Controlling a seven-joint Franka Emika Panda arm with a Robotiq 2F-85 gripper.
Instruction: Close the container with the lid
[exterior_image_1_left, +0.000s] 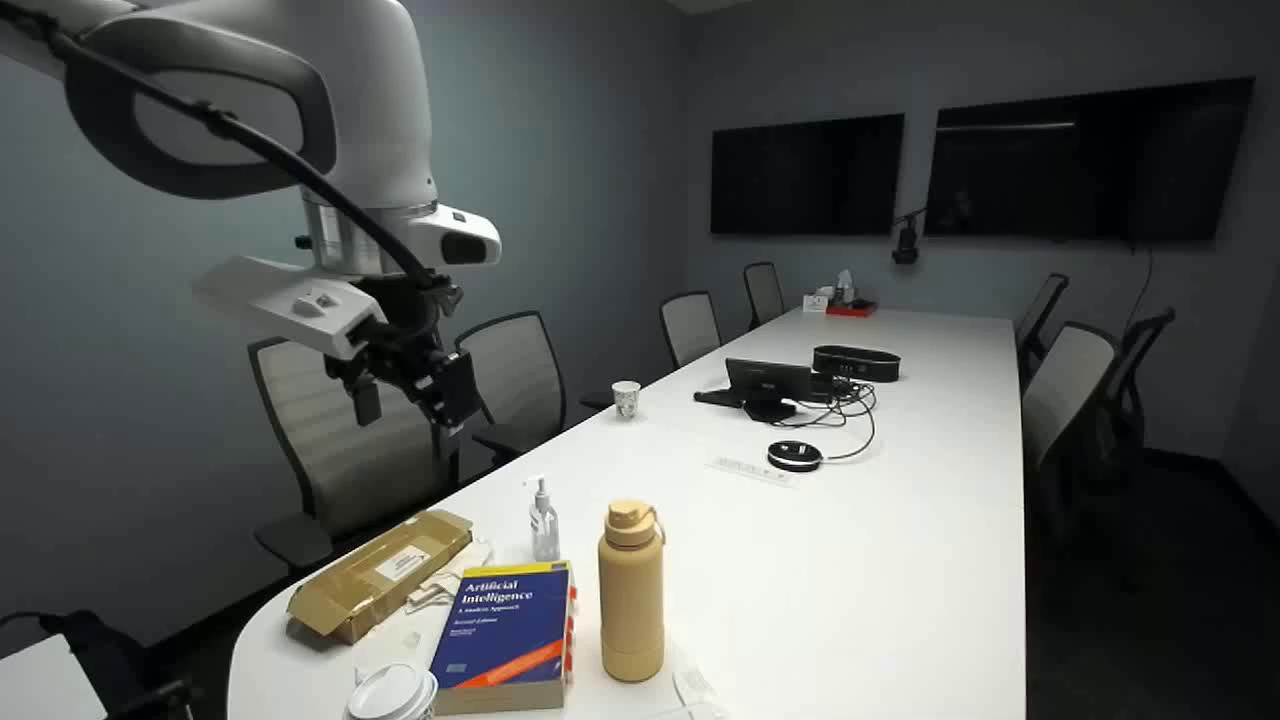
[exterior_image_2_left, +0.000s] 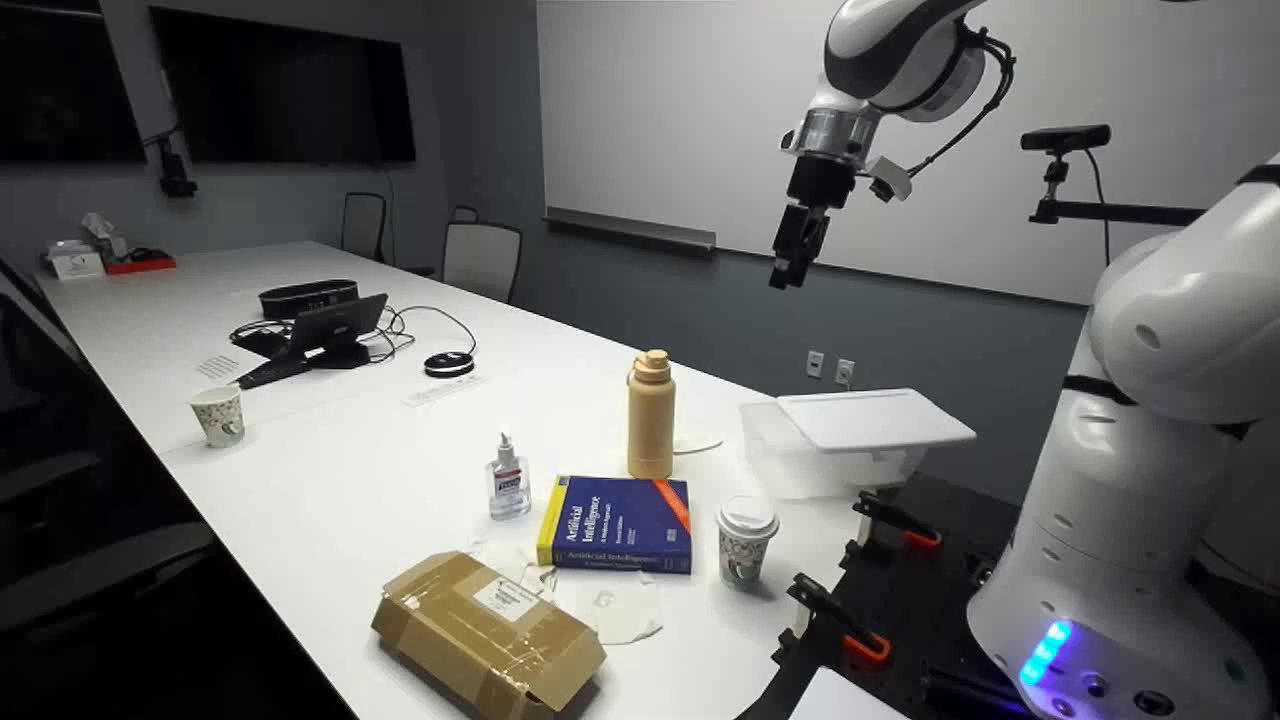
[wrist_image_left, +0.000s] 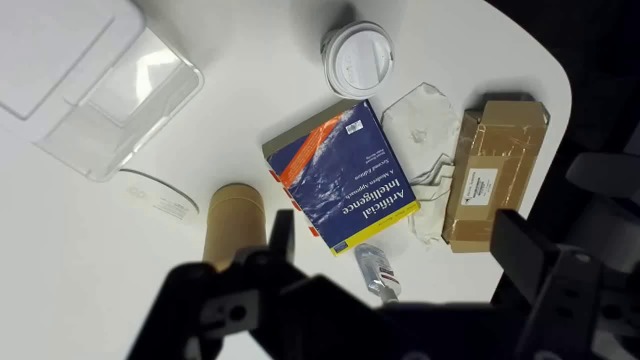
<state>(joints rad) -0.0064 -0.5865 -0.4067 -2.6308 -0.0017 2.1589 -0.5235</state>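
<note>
A clear plastic container (exterior_image_2_left: 785, 460) stands on the table near the robot base, also in the wrist view (wrist_image_left: 150, 131). Its white lid (exterior_image_2_left: 868, 418) lies askew on top and leaves one side uncovered; the lid also shows in the wrist view (wrist_image_left: 55, 45). A tall tan-orange bottle (exterior_image_1_left: 632, 590) stands upright with its cap on; it also shows in an exterior view (exterior_image_2_left: 651, 425) and in the wrist view (wrist_image_left: 235, 220). My gripper (exterior_image_1_left: 408, 412) is open and empty, high above the table; it also shows in an exterior view (exterior_image_2_left: 786, 272) and in the wrist view (wrist_image_left: 400, 242).
A blue book (exterior_image_2_left: 615, 520), a small clear pump bottle (exterior_image_2_left: 510, 485), a lidded paper cup (exterior_image_2_left: 746, 545) and a flat cardboard box (exterior_image_2_left: 485, 630) stand near the bottle. Clamps (exterior_image_2_left: 840, 615) line the table edge by the robot base. A monitor (exterior_image_2_left: 335, 325) stands farther off.
</note>
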